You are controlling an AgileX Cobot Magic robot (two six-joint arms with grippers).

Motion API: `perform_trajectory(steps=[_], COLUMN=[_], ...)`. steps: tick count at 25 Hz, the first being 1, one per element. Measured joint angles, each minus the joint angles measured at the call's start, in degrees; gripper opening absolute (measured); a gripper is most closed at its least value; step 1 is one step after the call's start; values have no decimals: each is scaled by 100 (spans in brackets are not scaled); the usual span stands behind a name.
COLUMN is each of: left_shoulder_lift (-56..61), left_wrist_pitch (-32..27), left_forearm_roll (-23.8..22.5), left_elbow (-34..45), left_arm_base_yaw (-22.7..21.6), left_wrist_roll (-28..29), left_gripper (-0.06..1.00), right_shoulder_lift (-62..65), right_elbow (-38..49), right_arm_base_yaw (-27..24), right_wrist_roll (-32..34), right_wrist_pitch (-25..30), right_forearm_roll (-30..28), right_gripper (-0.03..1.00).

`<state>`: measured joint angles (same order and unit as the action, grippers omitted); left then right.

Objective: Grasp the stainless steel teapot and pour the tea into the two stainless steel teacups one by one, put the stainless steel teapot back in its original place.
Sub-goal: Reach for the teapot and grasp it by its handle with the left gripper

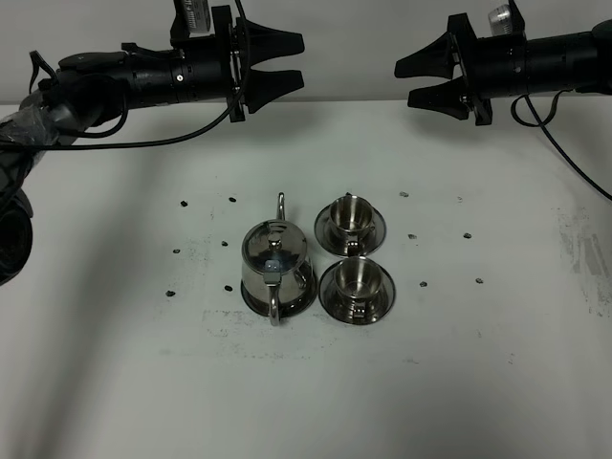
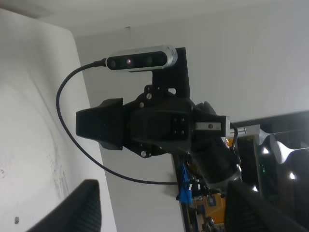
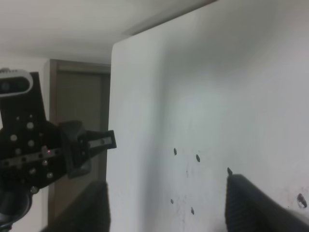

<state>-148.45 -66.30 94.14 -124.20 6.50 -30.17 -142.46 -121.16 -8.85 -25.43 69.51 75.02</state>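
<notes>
Beside the lidded teapot (image 1: 275, 256) sit two saucered teacups (image 1: 351, 218) (image 1: 356, 279); left gripper (image 1: 299, 61) and right gripper (image 1: 403, 83) gape empty.

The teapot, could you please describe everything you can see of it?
The teapot is a squat, shiny steel pot standing upright, with a domed lid closed on it and a small knob on top. Its thin spout points toward the table's far edge, and its loop handle faces the near edge. It stands on a round steel saucer on the white table, close beside the front cup. Nothing grips it.
</notes>
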Motion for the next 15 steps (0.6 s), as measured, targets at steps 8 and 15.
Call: perform_trajectory(steps=[8, 15], left_shoulder_lift=[0, 134], left_wrist_pitch=[0, 394], left_forearm_roll=[0, -31], left_elbow=[0, 0], left_arm_base_yaw=[0, 0], left_wrist_roll=[-22, -485], left_gripper=[55, 52], right_shoulder_lift=[0, 0], right_elbow=[0, -432], right_arm_base_yaw=[0, 0], right_wrist_roll=[-55, -986], right_wrist_pitch=[-5, -5], right_forearm_roll=[-7, -22], right_gripper=[54, 54])
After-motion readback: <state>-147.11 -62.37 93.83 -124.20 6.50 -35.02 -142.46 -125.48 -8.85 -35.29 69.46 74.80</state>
